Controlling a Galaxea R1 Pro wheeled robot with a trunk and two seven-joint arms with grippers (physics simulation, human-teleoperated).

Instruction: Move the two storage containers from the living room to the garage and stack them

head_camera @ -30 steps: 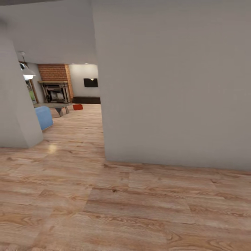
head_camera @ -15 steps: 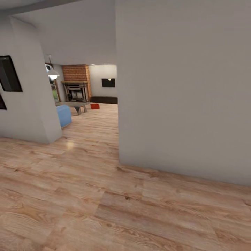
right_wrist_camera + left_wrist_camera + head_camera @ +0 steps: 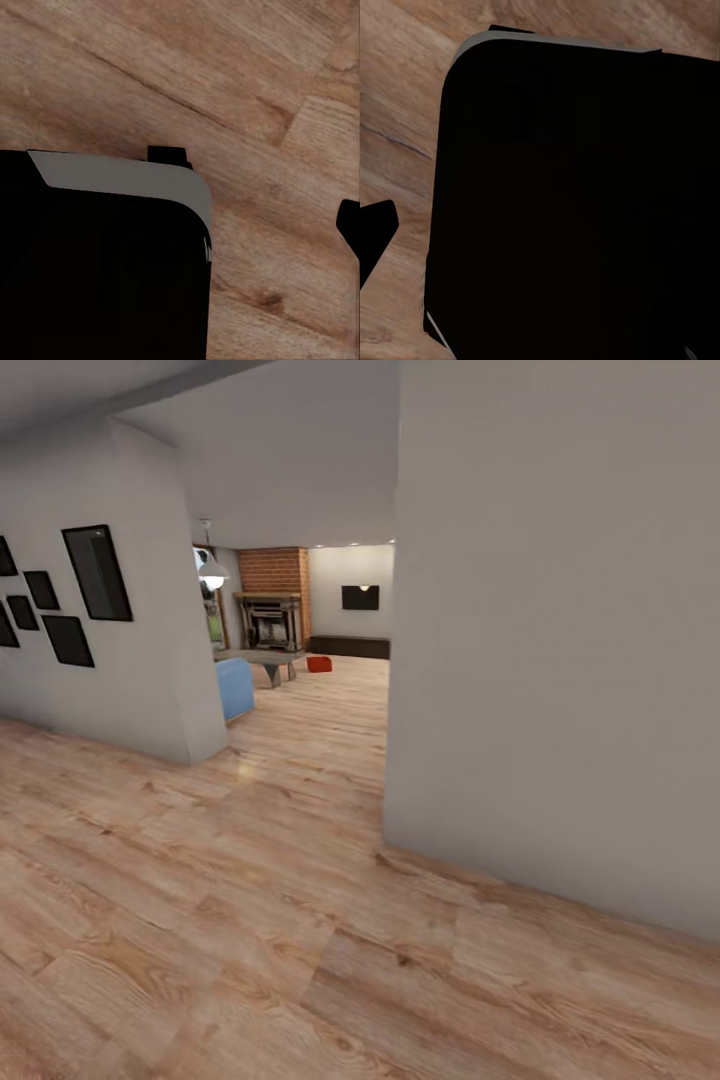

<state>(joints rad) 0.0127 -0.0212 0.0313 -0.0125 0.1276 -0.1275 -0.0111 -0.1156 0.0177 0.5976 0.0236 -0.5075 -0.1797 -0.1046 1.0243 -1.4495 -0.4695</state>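
Note:
Far down the passage, one orange-red storage container (image 3: 319, 664) sits on the light wood-plank floor of the living room (image 3: 300, 620), beside the coffee table. I see no more than this one container. In the left wrist view a dark fingertip (image 3: 376, 231) pokes in at the edge, next to the black robot body (image 3: 562, 202). The right wrist view has another dark fingertip (image 3: 349, 225) at its edge, over wood planks. Nothing is held in either view, and the jaws' spacing is hidden.
A large white wall block (image 3: 560, 660) stands close on the right. On the left, a white wall corner (image 3: 160, 620) carries black picture frames (image 3: 97, 572). Between them a wood-floor passage (image 3: 300, 760) leads to a blue sofa (image 3: 235, 688), coffee table (image 3: 262, 657), brick fireplace (image 3: 272, 600) and pendant lamp (image 3: 212, 572).
The whole picture has slid rightward, so the camera has turned left. The left wall with its black frames has come into view. The container itself has not moved.

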